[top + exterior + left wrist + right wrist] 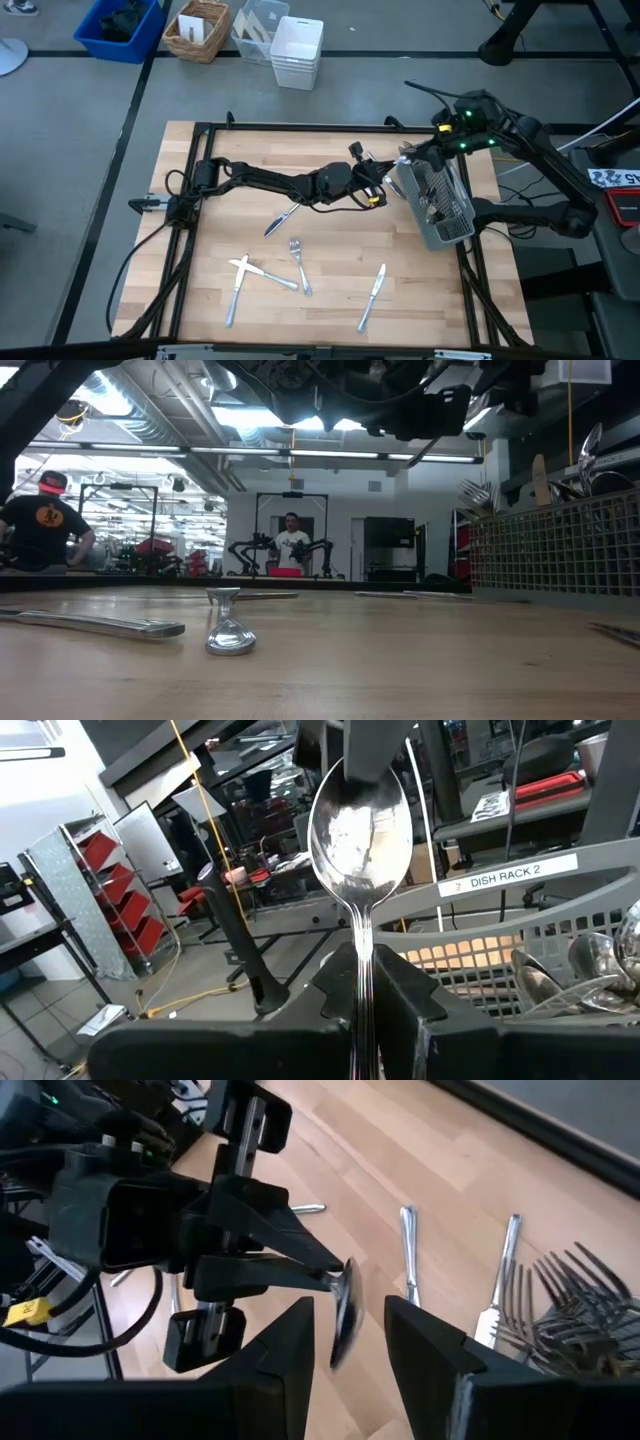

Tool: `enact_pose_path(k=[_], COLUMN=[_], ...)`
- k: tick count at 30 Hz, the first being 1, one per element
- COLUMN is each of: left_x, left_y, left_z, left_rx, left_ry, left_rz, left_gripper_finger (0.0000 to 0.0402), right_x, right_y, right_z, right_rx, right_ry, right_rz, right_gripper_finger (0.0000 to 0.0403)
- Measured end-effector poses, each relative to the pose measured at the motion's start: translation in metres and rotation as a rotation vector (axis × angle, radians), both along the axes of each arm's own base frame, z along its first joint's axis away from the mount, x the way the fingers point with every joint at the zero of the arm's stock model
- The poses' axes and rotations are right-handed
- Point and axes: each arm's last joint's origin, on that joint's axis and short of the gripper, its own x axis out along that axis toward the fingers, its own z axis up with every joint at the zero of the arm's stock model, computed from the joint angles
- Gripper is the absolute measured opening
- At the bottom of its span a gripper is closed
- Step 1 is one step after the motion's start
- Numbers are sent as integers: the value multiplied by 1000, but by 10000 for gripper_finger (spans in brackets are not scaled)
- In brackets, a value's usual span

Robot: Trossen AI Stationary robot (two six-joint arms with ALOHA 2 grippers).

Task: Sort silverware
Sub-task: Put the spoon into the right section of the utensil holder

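Note:
My left gripper (pixel 365 995) reaches across the table from its left edge toward the grey mesh caddy (pixel 442 205). It is shut on a shiny spoon (pixel 360 840). My right gripper (pixel 347 1310) hangs over the caddy's left side, open. Its two fingers stand on either side of the spoon's bowl (pixel 343 1305), and I see no touch. Forks (pixel 580 1315) and spoons (pixel 590 970) stand in the caddy. Several pieces of silverware lie flat on the table: a knife (pixel 283 218), a fork (pixel 298 262), a crossed pair (pixel 250 272) and another knife (pixel 372 295). My left gripper pinches the spoon's handle (pixel 363 970) between its two fingers. The fingers come level from the table's left and lie along the handle. The bowl sticks out past the fingertips toward the caddy, and the spoon is lifted clear of the table.
The caddy, labelled DISH RACK 2 (pixel 505 875), sits at the table's right edge. A black frame (pixel 200 130) runs around the tabletop. Bins and a basket (pixel 198 30) stand on the floor beyond the far edge. People (pixel 40 525) are in the room behind. Bare wood (pixel 430 290) lies near the front right.

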Motion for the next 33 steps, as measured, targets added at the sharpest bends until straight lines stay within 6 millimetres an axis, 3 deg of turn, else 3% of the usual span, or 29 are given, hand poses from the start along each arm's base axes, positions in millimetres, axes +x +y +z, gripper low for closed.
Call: enact_pose_path(k=[12,21,33], left_x=[0,0,0], left_y=[0,0,0], left_z=[0,1,-1], left_rx=[18,11,-7], left_ry=[11,-2,15], left_rz=[3,22,24], left_gripper_finger=[13,13,83], right_x=[9,9,2], right_y=[-7,-8,-4], right_z=[-7,-8,-7], right_rx=[32,-6,-39], right_ry=[43,68,93], right_rz=[8,11,-16], right_gripper_finger=[122,14,13])
